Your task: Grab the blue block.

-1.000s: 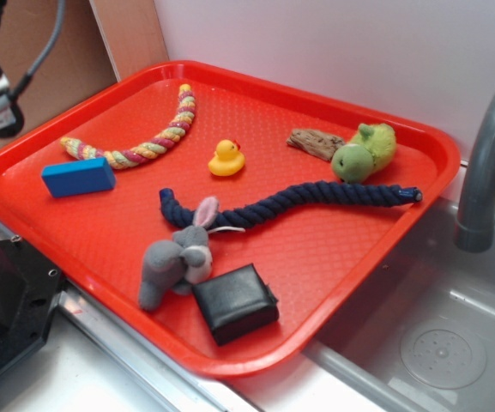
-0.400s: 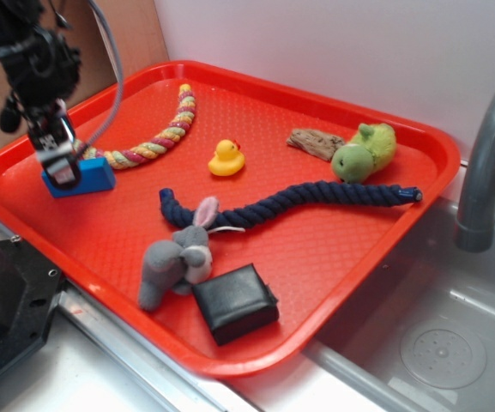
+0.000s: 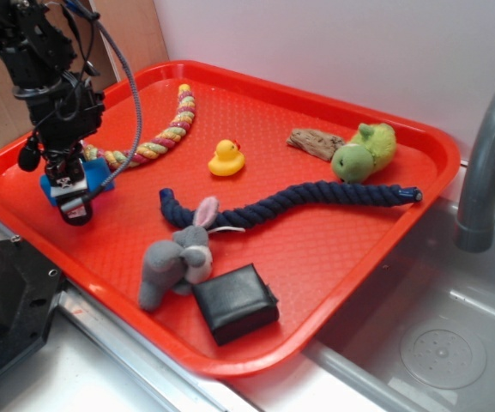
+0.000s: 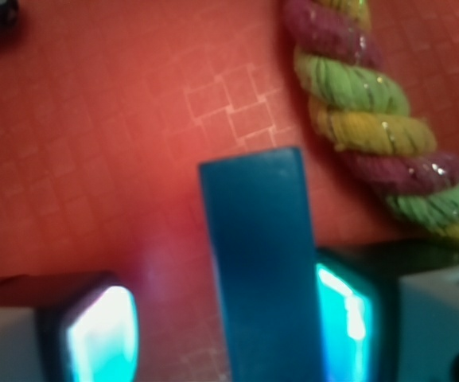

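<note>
The blue block [image 3: 101,177] lies at the left side of the red tray [image 3: 316,253], just below the end of a multicoloured braided rope [image 3: 157,137]. My gripper [image 3: 65,182] is lowered over the block and hides its middle. In the wrist view the block [image 4: 261,270] stands lengthwise between my fingers. The right pad [image 4: 344,314] is against the block's side. The left pad [image 4: 102,334] is apart from it, with bare tray showing in the gap. The gripper [image 4: 223,330] is open around the block.
On the tray are a yellow duck [image 3: 226,159], a navy rope [image 3: 316,196], a grey bunny [image 3: 178,253], a black pouch [image 3: 235,302], a green plush [image 3: 365,152] and a brown piece [image 3: 315,142]. A faucet [image 3: 487,154] and sink [image 3: 436,343] are on the right.
My gripper has come in from the upper left and gone down over the blue block, shifting a little to the right along it. The block has turned slightly.
</note>
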{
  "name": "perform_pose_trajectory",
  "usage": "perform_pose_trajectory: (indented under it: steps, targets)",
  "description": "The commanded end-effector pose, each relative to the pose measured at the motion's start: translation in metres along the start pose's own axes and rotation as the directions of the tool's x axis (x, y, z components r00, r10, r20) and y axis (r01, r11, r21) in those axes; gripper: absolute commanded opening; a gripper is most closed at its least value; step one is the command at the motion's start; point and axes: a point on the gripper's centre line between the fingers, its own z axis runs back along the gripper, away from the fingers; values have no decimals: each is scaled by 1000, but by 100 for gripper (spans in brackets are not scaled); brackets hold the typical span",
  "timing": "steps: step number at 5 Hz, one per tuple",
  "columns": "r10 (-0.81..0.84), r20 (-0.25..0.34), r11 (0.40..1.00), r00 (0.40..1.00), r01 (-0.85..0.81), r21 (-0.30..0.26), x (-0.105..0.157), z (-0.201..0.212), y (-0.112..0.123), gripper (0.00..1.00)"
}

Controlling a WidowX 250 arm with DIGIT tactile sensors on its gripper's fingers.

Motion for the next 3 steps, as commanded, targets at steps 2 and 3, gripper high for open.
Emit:
perform_pose_trajectory:
  steps: [2, 3]
  targets:
    - [138, 31, 975, 990, -141, 174, 27, 97, -33, 0]
    - [377, 77, 913, 923, -384, 137, 36, 147, -48, 0]
